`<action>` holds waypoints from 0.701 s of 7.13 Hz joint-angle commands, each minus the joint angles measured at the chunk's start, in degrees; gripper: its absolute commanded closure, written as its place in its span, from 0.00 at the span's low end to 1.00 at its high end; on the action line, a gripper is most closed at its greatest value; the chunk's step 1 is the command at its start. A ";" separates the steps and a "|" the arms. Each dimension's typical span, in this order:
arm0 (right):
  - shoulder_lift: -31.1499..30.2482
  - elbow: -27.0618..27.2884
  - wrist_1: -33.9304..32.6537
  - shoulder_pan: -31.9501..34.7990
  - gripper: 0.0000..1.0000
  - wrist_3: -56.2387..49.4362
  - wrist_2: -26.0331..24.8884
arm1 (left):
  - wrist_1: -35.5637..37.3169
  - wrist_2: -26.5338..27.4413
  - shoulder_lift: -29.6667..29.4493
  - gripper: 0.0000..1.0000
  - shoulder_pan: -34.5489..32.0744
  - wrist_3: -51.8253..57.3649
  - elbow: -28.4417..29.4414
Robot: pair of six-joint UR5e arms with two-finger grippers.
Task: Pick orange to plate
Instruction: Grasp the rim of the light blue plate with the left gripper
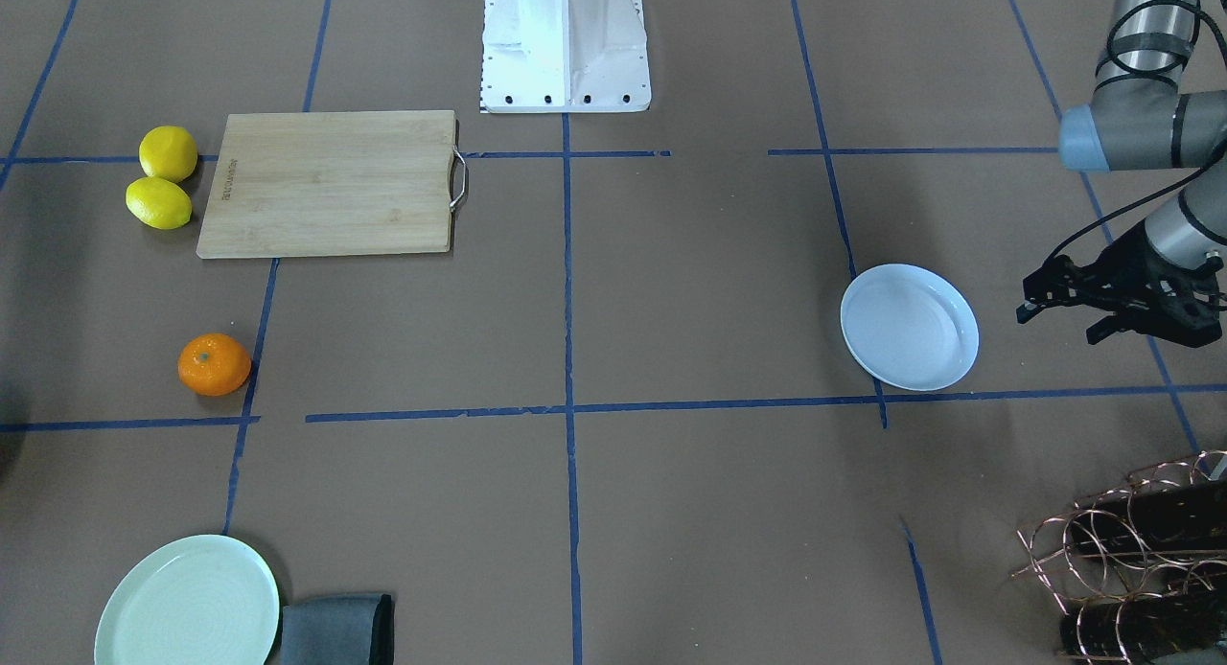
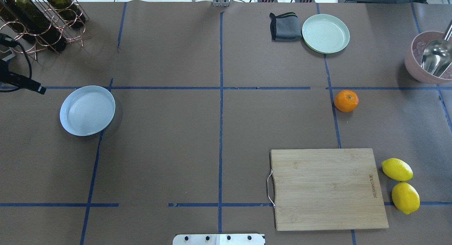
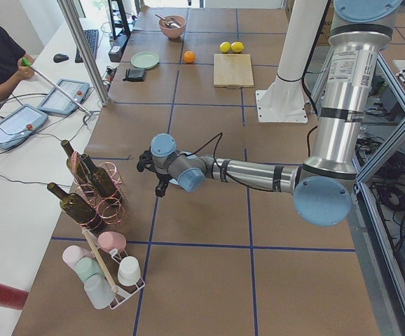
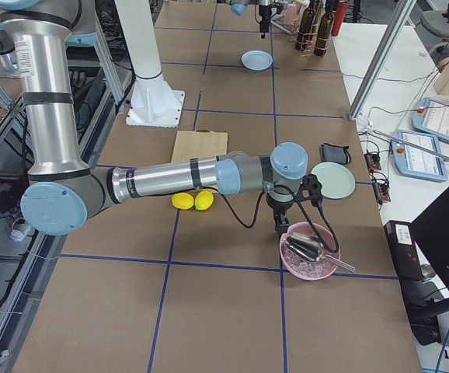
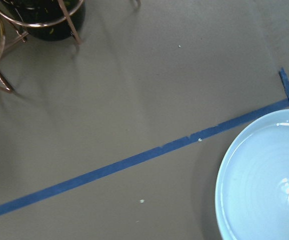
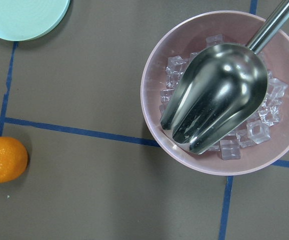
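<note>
The orange [image 1: 214,364] lies alone on the brown table, on the robot's right side, beyond the cutting board; it also shows as the orange [image 2: 346,100] and at the lower left of the right wrist view, orange [image 6: 4,159]. The pale bluish-white plate [image 1: 909,327] stands empty on the robot's left side, plate [image 2: 87,110], plate [image 5: 264,185]. My left gripper [image 1: 1056,325] hovers beside that plate, open and empty. My right gripper [image 4: 280,227] hangs between the orange and a pink bowl; it is open.
A wooden cutting board [image 2: 328,188] with two lemons [image 2: 400,183] beside it lies near the robot. A pale green plate [image 2: 325,33] and grey cloth [image 2: 285,26] sit at the far side. A pink bowl [image 6: 224,95] holds ice and a scoop. A bottle rack [image 2: 39,19] stands far left.
</note>
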 commanded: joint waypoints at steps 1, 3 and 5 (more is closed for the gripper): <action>0.18 0.36 2.28 -1.44 0.00 5.20 0.03 | -2.73 7.27 0.00 0.00 5.80 -9.43 0.08; 0.18 0.62 4.31 -2.94 0.00 9.08 0.03 | -4.22 8.08 -0.26 0.13 8.35 -14.27 0.60; 0.18 1.50 4.31 -3.38 0.00 10.24 0.03 | -4.40 9.39 -0.35 0.35 10.47 -15.08 1.04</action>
